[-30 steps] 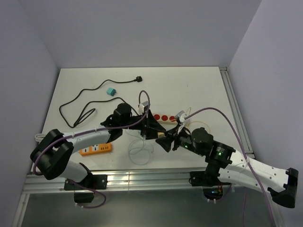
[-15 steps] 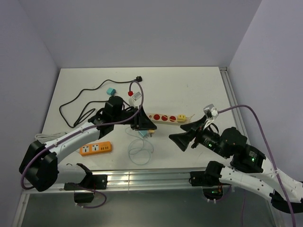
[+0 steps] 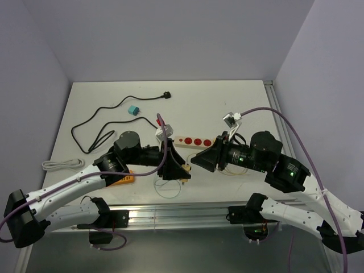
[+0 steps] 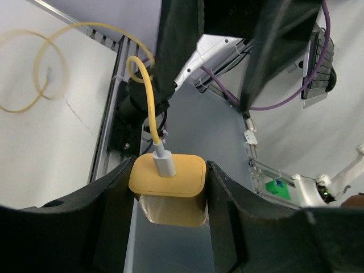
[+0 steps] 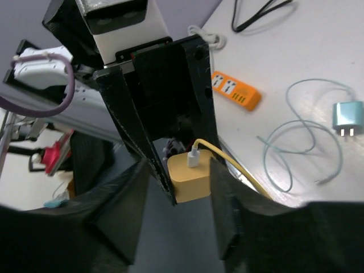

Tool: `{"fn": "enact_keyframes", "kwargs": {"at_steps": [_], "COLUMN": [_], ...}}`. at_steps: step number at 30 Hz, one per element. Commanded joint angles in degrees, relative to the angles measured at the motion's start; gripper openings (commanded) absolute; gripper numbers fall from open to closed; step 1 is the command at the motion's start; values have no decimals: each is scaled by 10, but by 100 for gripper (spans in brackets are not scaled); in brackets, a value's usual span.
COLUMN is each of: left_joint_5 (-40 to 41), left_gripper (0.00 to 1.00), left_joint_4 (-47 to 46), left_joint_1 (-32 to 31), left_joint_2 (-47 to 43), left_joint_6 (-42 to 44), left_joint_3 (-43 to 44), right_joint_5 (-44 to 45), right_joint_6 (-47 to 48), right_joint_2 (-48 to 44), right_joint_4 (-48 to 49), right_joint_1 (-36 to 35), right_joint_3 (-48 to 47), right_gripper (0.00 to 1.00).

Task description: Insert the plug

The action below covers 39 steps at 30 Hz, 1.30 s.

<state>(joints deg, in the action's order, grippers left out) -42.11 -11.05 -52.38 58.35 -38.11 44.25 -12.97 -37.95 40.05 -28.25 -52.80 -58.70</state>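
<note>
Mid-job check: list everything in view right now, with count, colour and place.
yellow charger: 1, yellow, gripped near the table's front edge
yellow cable: 1, yellow, plugged into that charger
cream power strip: 1, cream with red buttons, mid-table
orange power strip: 1, orange, front left
black cord: 1, black, back left
teal adapter: 1, teal, beside the black cord
white cable: 1, white, bundled at the left edge
blue charger: 1, pale blue, with a thin looped lead, front centre
left gripper: 1, black, shut on the yellow charger
right gripper: 1, black, open, facing the left gripper
</note>
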Motion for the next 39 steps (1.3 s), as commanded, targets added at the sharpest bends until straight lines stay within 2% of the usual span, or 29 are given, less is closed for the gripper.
{"fn": "enact_keyframes", "kwargs": {"at_steps": [1,3,4,12,22,27,31,32,34,37,38,39], "left_joint_5": [21,31,32,30,38,43,49,55,66,95,104,114], "left_gripper": [0,0,0,0,0,0,0,0,0,16,30,37], "left_joint_4": [-46,-55,-57,-42,-35,-28,-24,-20,-10,3,5,7], "left_joint_1": [-12,-18,-19,-28,-45,-48,-51,-51,-51,-51,-51,-50], "left_joint_2": [-18,-27,-27,-4,13,8,3,2,-1,-4,-10,-14], "left_joint_6": [44,46,49,58,60,64,66,67,71,70,68,66], "left_joint_3": [-3,-2,0,31,45,42,38,38,37,36,30,27], "right_joint_5": [-100,-103,-116,-87,-14,8,8,3,1,4,6,8], "right_joint_6": [-46,-53,-55,-49,-31,-25,-25,-23,-21,-25,-28,-31], "right_joint_2": [-9,-9,-10,-15,3,12,12,12,12,5,-6,-10], "right_joint_4": [70,72,79,84,119,125,137,140,138,143,147,151], "right_joint_1": [9,9,9,9,9,9,9,9,9,9,8,8], "right_joint_3": [4,14,23,52,61,62,69,70,71,78,82,87], "right_gripper": [51,41,40,52,52,47,34,17,2,0,0,0]}}
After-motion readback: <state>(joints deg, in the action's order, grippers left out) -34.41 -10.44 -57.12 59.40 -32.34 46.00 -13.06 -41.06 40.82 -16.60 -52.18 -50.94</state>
